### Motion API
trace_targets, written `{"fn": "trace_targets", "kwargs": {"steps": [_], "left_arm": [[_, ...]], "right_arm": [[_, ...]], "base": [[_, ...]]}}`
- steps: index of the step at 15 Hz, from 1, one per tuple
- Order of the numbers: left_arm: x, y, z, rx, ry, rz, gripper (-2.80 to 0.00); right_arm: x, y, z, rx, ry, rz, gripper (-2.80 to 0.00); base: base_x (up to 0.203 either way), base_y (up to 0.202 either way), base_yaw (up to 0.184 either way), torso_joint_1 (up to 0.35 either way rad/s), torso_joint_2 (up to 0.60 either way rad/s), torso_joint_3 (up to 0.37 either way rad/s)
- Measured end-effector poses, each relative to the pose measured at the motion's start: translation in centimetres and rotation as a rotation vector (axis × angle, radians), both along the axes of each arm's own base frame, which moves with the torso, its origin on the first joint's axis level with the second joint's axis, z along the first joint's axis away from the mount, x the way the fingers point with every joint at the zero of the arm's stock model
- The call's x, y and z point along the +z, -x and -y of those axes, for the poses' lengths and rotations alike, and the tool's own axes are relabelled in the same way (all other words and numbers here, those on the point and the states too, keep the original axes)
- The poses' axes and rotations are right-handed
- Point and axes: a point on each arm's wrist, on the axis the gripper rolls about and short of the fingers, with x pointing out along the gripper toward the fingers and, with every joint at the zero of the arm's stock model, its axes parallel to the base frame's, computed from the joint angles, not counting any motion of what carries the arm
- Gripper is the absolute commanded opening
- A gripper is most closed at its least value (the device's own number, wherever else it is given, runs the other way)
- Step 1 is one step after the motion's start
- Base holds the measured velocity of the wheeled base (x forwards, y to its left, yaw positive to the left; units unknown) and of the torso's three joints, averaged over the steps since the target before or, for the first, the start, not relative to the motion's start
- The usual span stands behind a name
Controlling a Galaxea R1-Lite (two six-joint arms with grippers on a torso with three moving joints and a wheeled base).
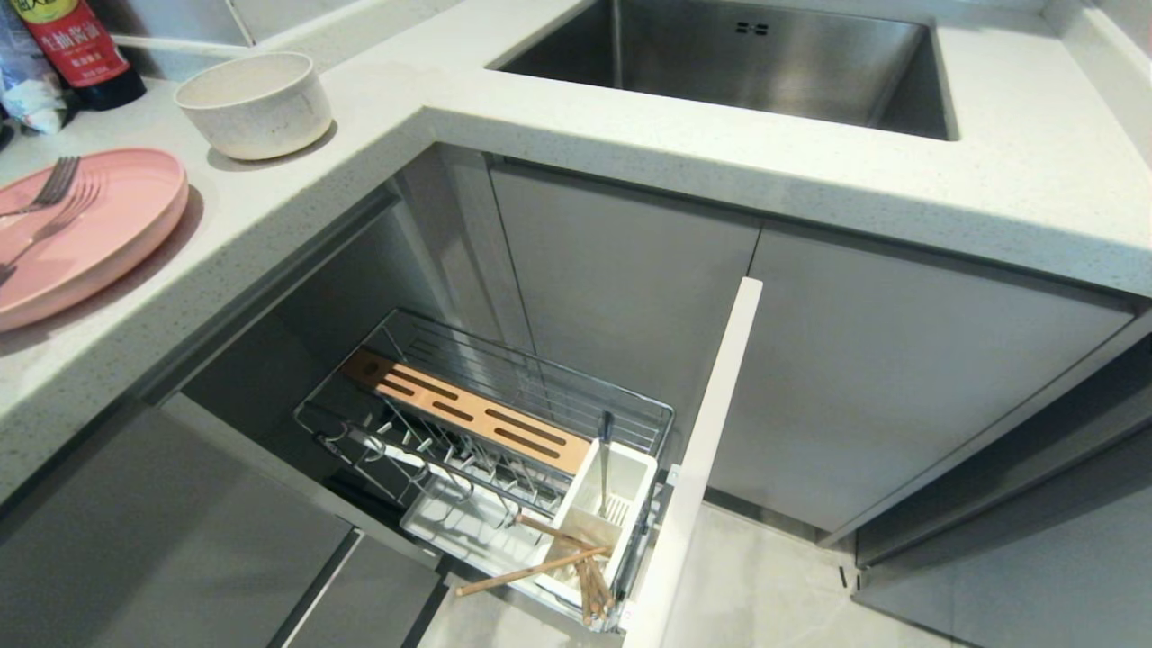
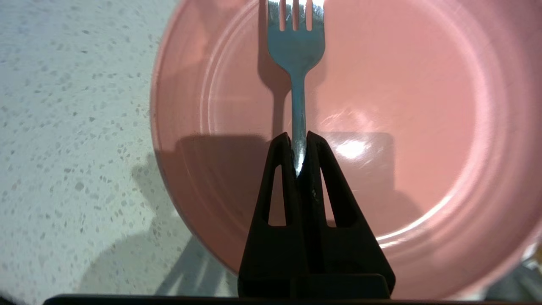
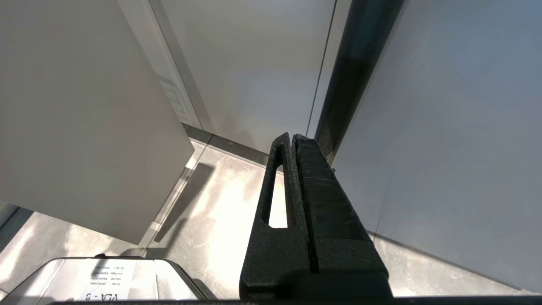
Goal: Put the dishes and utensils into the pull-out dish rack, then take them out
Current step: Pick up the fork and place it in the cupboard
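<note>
Countertop [image 2: 63,106]: left jaws clamp fork [image 2: 296,55], handle hidden.

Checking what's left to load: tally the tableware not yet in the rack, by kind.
Pink plate: 1
Cream bowl: 1
Fork, held in the left gripper over the plate: 1
Total: 3
</note>
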Motion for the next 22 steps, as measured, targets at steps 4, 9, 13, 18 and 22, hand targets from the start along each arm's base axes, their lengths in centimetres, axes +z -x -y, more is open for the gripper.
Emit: {"fn": "trace_targets", "kwargs": {"steps": [4, 9, 13, 18, 22], "left_arm": [[2.4, 1.6, 2.0, 0.035, 0.126, 0.119, -2.8], [4.4, 2.8, 6.8, -0.116, 0.378, 0.189, -2.8], [4.5, 3.4, 11.0, -0.326, 0.574, 0.088, -2.8], [2.2, 3.2, 15.9, -0.541, 0.586, -0.138, -2.8], [-2.1, 0.9, 21.4, -0.54, 0.435, -0.341, -2.8]], "right_arm": [[0.0, 0.0, 0.0, 0.0, 0.0, 0.0, -2.8], [0.0, 0.0, 0.0, 0.0, 0.0, 0.0, -2.8], [0.0, 0.0, 0.0, 0.0, 0.0, 0.0, -2.8], [0.0, 0.0, 0.0, 0.0, 0.0, 0.0, -2.8], [0.0, 0.0, 0.0, 0.0, 0.0, 0.0, -2.8]], "base": [[0.0, 0.0, 0.0, 0.0, 0.0, 0.0], [0.0, 0.0, 0.0, 0.0, 0.0, 0.0], [0.0, 0.0, 0.0, 0.0, 0.0, 0.0], [0.0, 0.0, 0.0, 0.0, 0.0, 0.0], [0.0, 0.0, 0.0, 0.0, 0.0, 0.0]]}}
